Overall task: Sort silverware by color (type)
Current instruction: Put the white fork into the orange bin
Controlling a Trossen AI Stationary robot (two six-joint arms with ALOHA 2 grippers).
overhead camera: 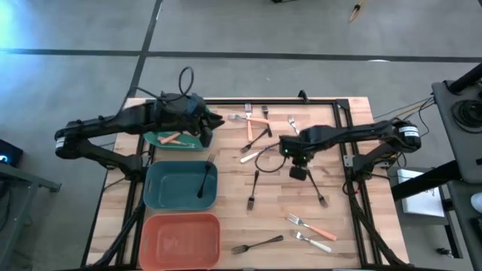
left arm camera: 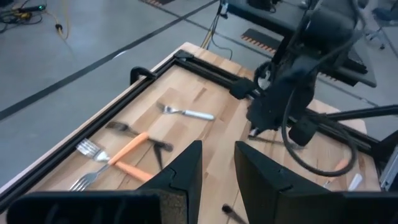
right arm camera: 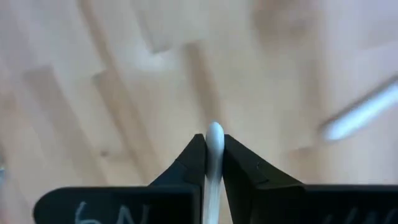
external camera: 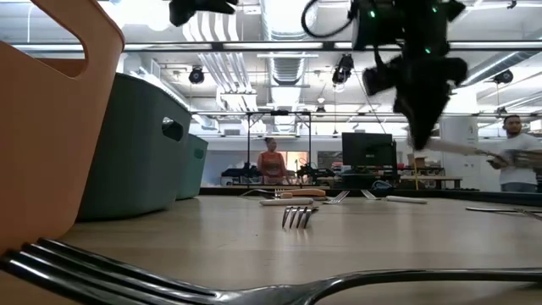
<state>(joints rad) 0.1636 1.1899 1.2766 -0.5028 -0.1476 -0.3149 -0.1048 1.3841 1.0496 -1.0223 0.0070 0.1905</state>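
White-handled fork [right arm camera: 213, 163] is pinched between the fingers of my right end effector [right arm camera: 214, 149], handle tip poking out past the fingertips; in the low view that end effector [external camera: 421, 102] hangs above the table [overhead camera: 271, 207] with the fork held clear of the wood. I see the left end effector [overhead camera: 205, 129] over the far end of the green bin [overhead camera: 154, 138], fingers [left arm camera: 183, 174] spread, nothing between them. Green bin holds orange-handled forks [overhead camera: 172, 138]. Teal bin [overhead camera: 160, 197] has one black fork [overhead camera: 205, 175] leaning on its far wall. Salmon bin [overhead camera: 181, 241] sits nearest the front edge. Rest of the silverware lies loose on the table: a cluster at the far side with crossed orange forks [overhead camera: 259, 119], black ones and another white-handled one [overhead camera: 251, 156]; two black forks [overhead camera: 254, 188] mid-table; an orange fork [overhead camera: 310, 226], a white fork [overhead camera: 312, 241] and a black fork [overhead camera: 257, 245] near the front. People stand in the room beyond the table.
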